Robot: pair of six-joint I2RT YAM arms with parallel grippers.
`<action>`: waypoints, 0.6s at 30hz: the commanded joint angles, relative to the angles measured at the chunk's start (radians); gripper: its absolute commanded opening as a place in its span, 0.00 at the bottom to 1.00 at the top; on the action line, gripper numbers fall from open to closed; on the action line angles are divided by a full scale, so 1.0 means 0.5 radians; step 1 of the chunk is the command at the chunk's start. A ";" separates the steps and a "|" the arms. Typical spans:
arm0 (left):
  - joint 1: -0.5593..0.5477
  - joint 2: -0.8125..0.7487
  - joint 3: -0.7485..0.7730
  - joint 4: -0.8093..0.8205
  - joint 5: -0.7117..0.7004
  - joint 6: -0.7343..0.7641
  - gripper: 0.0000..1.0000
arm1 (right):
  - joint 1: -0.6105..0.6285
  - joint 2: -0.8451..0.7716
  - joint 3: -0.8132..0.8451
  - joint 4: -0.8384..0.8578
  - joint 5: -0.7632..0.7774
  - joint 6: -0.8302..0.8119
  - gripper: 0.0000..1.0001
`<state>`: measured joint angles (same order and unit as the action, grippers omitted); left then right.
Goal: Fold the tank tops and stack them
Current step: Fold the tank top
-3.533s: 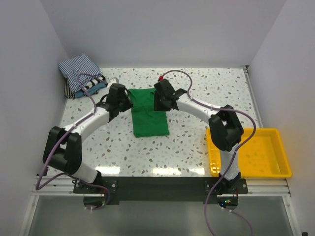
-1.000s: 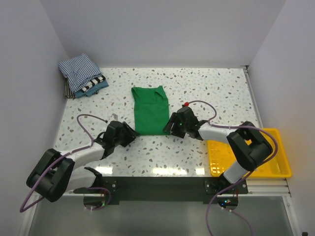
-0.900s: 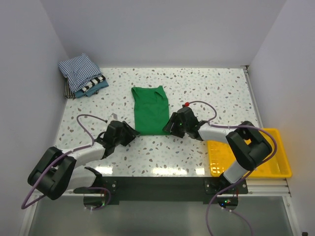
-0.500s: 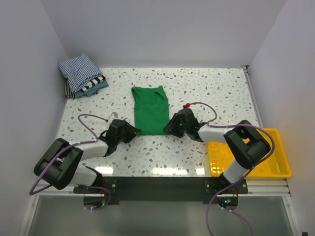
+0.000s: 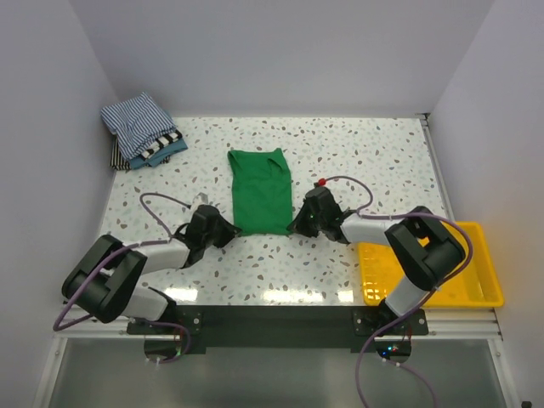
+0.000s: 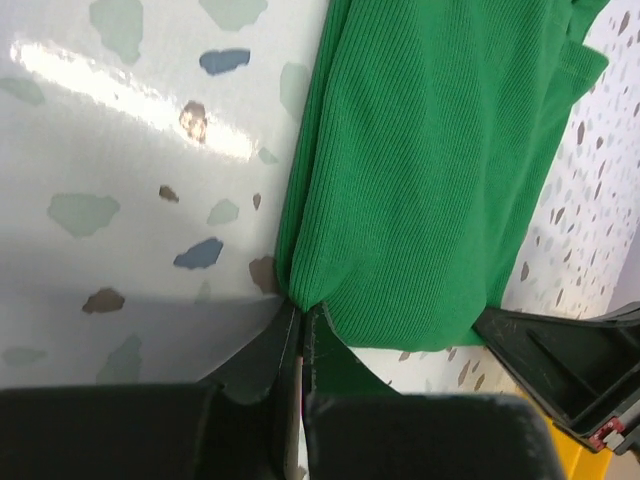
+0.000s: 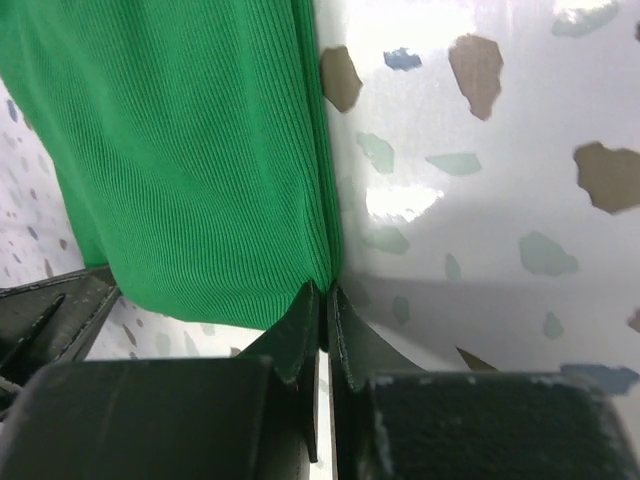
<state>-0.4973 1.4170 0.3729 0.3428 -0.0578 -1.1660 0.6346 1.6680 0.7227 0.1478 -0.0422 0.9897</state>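
Observation:
The plain green tank top [image 5: 260,190] lies folded into a long strip in the middle of the table. My left gripper [image 5: 228,231] is shut on its near left corner; the left wrist view shows the green cloth [image 6: 430,190] pinched at the fingertips [image 6: 301,312]. My right gripper [image 5: 294,228] is shut on its near right corner; the right wrist view shows the cloth [image 7: 190,160] pinched at the fingertips [image 7: 324,290]. The blue-and-white striped tank top [image 5: 136,121] lies on top of a stack at the back left, with a black-and-white striped one and a teal one under it.
A yellow plastic tray [image 5: 442,265] stands at the near right beside the right arm's base. The terrazzo table [image 5: 357,161] ends at white walls behind and at both sides.
Both grippers came back from the far end of the green top to its near edge, moved inward and closed on its two near corners. The top lies in the same place, neckline showing.

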 commanded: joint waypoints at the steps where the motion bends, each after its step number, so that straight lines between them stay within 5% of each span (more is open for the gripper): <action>1: -0.055 -0.121 -0.046 -0.354 0.017 0.114 0.00 | 0.013 -0.108 -0.031 -0.344 0.075 -0.178 0.00; 8: -0.306 -0.749 -0.178 -0.924 0.039 0.031 0.00 | 0.288 -0.657 -0.218 -0.733 0.247 -0.243 0.00; 18: -1.100 -1.321 0.125 -1.700 -0.326 -0.365 0.00 | 0.737 -1.409 -0.249 -1.292 0.486 -0.037 0.00</action>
<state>-0.9794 0.7738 0.3317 -0.3466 -0.1184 -1.2621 0.9874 1.0290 0.5636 -0.3637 0.1207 0.9367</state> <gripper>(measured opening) 0.023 0.022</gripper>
